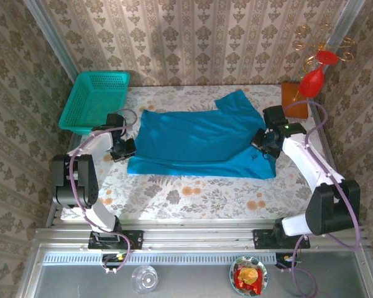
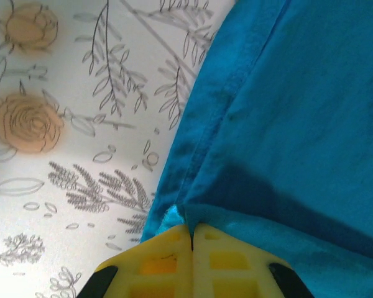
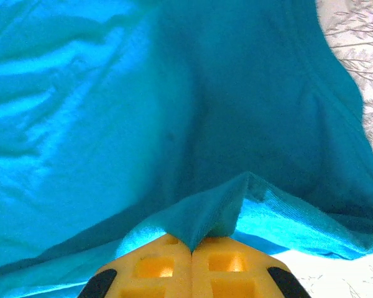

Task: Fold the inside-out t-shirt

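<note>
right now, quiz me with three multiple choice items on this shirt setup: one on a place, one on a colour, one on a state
1. Where is the teal mesh basket?
A. at the table's far left corner
B. at its near right corner
C. between the arm bases

2. What colour is the t-shirt?
A. red
B. white
C. bright blue

3. How do the left jaws and right jaws stand?
A. both wide open above the cloth
B. both shut on the t-shirt's edge
C. left shut, right open

Answers:
1 A, the top view has it at the far left corner.
2 C, the cloth is blue in every view.
3 B, each wrist view shows yellow jaws pressed together with cloth pinched between them.
</note>
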